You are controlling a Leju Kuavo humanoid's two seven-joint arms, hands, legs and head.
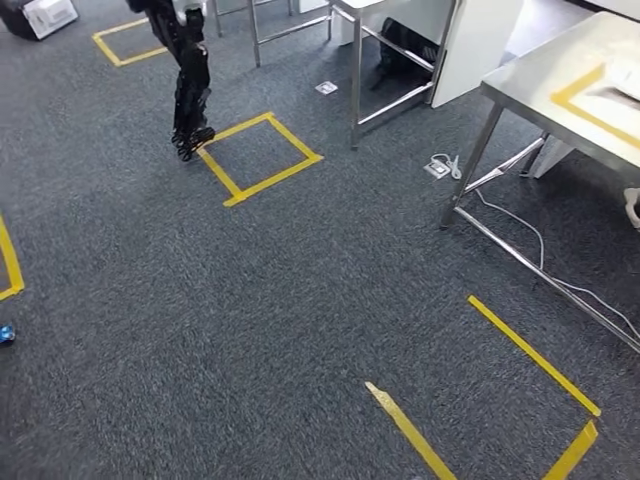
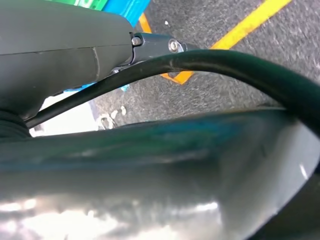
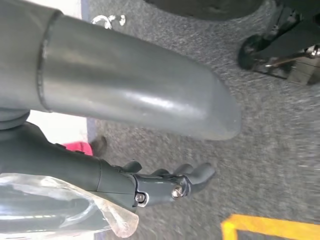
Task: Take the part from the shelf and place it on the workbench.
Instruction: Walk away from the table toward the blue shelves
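Observation:
The steel workbench stands at the right of the head view, with a yellow tape outline on its top. In the right wrist view a clear plastic cover lies on my right hand itself. The hand holds nothing, its dark fingers lightly curled over grey carpet and its thumb stretched out apart from them. My left hand hangs over the carpet. A black cable arches past the thumb, and nothing is in the hand.
Another robot's dark legs stand at a yellow taped square. Steel table frames are behind it. A white cable runs under the workbench. Yellow floor tape lies near me. Blue and green bins sit by my left hand.

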